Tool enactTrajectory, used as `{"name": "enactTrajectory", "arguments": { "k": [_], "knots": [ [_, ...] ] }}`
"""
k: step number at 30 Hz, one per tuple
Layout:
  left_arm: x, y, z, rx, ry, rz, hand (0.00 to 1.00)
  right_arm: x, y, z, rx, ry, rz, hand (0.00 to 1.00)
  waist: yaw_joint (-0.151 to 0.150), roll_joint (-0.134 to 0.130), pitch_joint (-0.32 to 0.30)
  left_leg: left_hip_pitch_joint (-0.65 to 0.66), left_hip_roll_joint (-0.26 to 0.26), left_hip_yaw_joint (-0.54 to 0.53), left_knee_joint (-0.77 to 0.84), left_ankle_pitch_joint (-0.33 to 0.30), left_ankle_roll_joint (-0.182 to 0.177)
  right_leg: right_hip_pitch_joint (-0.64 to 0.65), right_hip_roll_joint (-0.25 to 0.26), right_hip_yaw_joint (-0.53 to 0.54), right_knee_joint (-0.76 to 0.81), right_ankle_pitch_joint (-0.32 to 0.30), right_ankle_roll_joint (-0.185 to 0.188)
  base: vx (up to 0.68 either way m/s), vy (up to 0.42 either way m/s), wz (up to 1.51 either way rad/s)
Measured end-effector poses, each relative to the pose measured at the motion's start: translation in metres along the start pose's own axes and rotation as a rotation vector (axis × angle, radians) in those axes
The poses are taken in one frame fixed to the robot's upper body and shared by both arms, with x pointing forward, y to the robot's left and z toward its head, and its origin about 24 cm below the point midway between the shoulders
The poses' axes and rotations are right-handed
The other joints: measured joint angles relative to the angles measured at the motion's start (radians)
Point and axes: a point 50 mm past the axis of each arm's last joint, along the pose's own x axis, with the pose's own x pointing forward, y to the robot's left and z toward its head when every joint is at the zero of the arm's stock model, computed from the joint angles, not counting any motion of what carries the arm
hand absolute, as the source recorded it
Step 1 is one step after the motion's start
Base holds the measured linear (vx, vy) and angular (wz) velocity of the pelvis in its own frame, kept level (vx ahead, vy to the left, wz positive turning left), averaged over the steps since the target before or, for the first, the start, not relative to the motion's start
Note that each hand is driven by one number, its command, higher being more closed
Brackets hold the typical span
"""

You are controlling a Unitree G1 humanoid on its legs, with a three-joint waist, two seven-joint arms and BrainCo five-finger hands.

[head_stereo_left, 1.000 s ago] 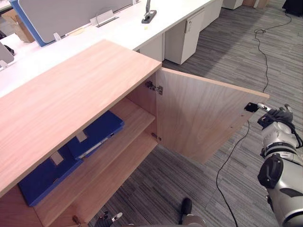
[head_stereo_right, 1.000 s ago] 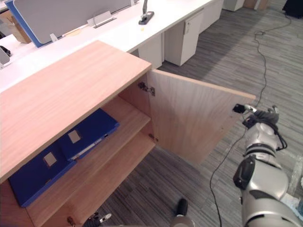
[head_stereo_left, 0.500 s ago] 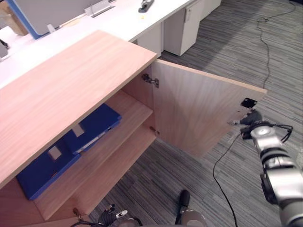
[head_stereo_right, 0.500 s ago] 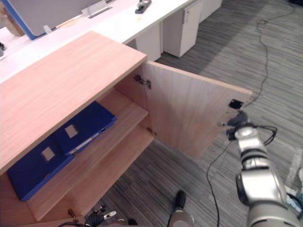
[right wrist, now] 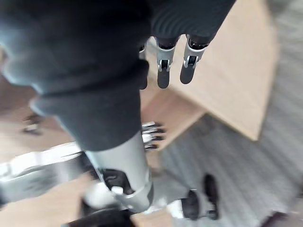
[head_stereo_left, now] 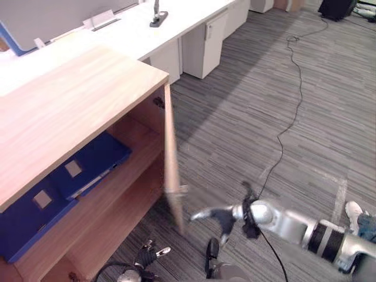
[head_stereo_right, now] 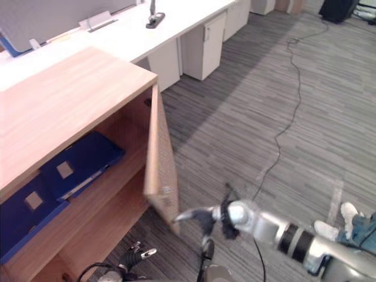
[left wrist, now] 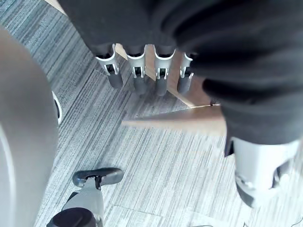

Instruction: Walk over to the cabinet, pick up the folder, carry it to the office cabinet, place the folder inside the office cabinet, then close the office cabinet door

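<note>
The office cabinet (head_stereo_left: 70,106) stands at left, light wood, with its door (head_stereo_left: 170,153) swung partway out and seen nearly edge-on. On its upper shelf lie two blue folders, one (head_stereo_left: 94,158) toward the door side and one (head_stereo_left: 23,220) further left. My right hand (head_stereo_left: 222,215) is open, low beside the door's free bottom corner, fingers stretched toward its outer face (right wrist: 227,75). Whether they touch the wood I cannot tell. My left hand (head_stereo_left: 151,254) hangs low in front of the cabinet, its fingers (left wrist: 137,71) relaxed and holding nothing.
A long white desk (head_stereo_left: 129,35) with white pedestal units (head_stereo_left: 202,50) runs behind the cabinet. Grey striped carpet (head_stereo_left: 264,106) spreads out to the right. A person's shoe (head_stereo_left: 353,211) shows at the right edge.
The door has swung from wide open to about halfway shut. My right hand has dropped and moved left along with it. The camera has shifted as well.
</note>
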Motion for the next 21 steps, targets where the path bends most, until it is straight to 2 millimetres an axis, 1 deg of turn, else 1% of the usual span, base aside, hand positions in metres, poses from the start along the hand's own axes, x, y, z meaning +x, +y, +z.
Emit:
{"name": "enactTrajectory", "arguments": {
  "k": [1, 3, 5, 7, 9, 11, 13, 16, 18, 20, 21],
  "knots": [
    [0.000, 0.005, -0.003, -0.017, 0.013, 0.028, 0.00, 0.000, 0.001, 0.001, 0.011, -0.016, -0.001, 0.00, 0.001, -0.009, -0.011, -0.005, -0.004, -0.003, 0.000, 0.003, 0.001, -0.003, -0.005, -0.002, 0.000, -0.001, 0.002, -0.05, 0.019, 0.09],
    [0.000, 0.013, -0.008, -0.039, 0.041, 0.074, 0.00, -0.002, 0.003, -0.006, 0.029, 0.019, -0.011, 0.00, 0.003, -0.030, -0.025, -0.005, -0.012, -0.002, -0.002, 0.005, 0.002, -0.005, -0.013, 0.000, 0.000, -0.001, 0.002, -0.06, 0.038, 0.01],
    [0.002, 0.017, -0.009, -0.042, 0.051, 0.094, 0.00, -0.002, 0.005, -0.007, 0.039, 0.019, -0.032, 0.00, 0.004, -0.042, -0.033, -0.004, -0.014, 0.000, -0.001, 0.005, 0.001, -0.006, -0.015, 0.002, 0.000, 0.000, 0.002, -0.02, 0.038, -0.03],
    [0.003, 0.021, -0.012, -0.050, 0.072, 0.123, 0.00, 0.003, 0.007, -0.004, 0.055, -0.003, -0.062, 0.00, 0.004, -0.055, -0.042, -0.004, -0.014, 0.004, -0.001, 0.006, 0.000, -0.008, -0.015, 0.007, 0.000, 0.002, 0.000, 0.00, 0.047, -0.05],
    [0.003, 0.023, -0.013, -0.057, 0.081, 0.136, 0.00, 0.010, 0.008, -0.002, 0.077, -0.024, -0.080, 0.00, 0.005, -0.057, -0.043, -0.004, -0.014, 0.003, -0.001, 0.006, 0.000, -0.008, -0.015, 0.008, 0.000, 0.007, -0.006, 0.01, 0.041, -0.01],
    [0.005, 0.023, -0.013, -0.063, 0.088, 0.143, 0.00, 0.022, 0.010, -0.004, 0.117, -0.031, -0.101, 0.00, 0.009, -0.057, -0.043, -0.004, -0.014, 0.003, -0.001, 0.006, -0.001, -0.008, -0.015, 0.008, 0.000, 0.008, -0.006, 0.02, 0.040, 0.00],
    [0.005, 0.024, -0.011, -0.062, 0.086, 0.153, 0.00, 0.039, 0.014, -0.015, 0.117, 0.025, -0.114, 0.00, 0.020, -0.057, -0.043, -0.002, -0.014, 0.003, -0.003, 0.014, -0.014, -0.006, -0.014, 0.009, 0.001, 0.008, -0.006, 0.01, 0.040, 0.01],
    [0.007, 0.025, -0.010, -0.064, 0.092, 0.170, 0.00, 0.053, 0.022, -0.031, 0.127, 0.106, -0.106, 0.00, 0.033, -0.057, -0.038, 0.005, -0.014, 0.001, -0.004, 0.014, -0.015, 0.002, -0.015, 0.008, 0.000, 0.008, -0.006, 0.00, 0.043, 0.03],
    [0.007, 0.026, -0.009, -0.068, 0.089, 0.182, 0.00, 0.064, 0.031, -0.051, 0.181, 0.200, -0.106, 0.00, 0.042, -0.059, -0.034, 0.011, -0.015, -0.005, -0.008, 0.014, -0.016, 0.010, -0.022, 0.002, 0.000, 0.006, -0.003, -0.03, 0.059, 0.07],
    [0.008, 0.025, -0.008, -0.073, 0.084, 0.186, 0.00, 0.067, 0.036, -0.071, 0.252, 0.289, -0.142, 0.00, 0.045, -0.058, -0.026, 0.010, -0.018, -0.022, -0.010, 0.016, -0.017, 0.016, -0.030, -0.014, 0.000, 0.001, 0.003, -0.04, 0.036, 0.25],
    [0.009, 0.024, -0.006, -0.082, 0.074, 0.188, 0.00, 0.066, 0.039, -0.088, 0.312, 0.382, -0.197, 0.00, 0.049, -0.055, -0.014, 0.010, -0.024, -0.038, -0.013, 0.019, -0.014, 0.027, -0.037, -0.033, 0.001, -0.008, 0.013, -0.04, 0.030, 0.56]
  ]
}}
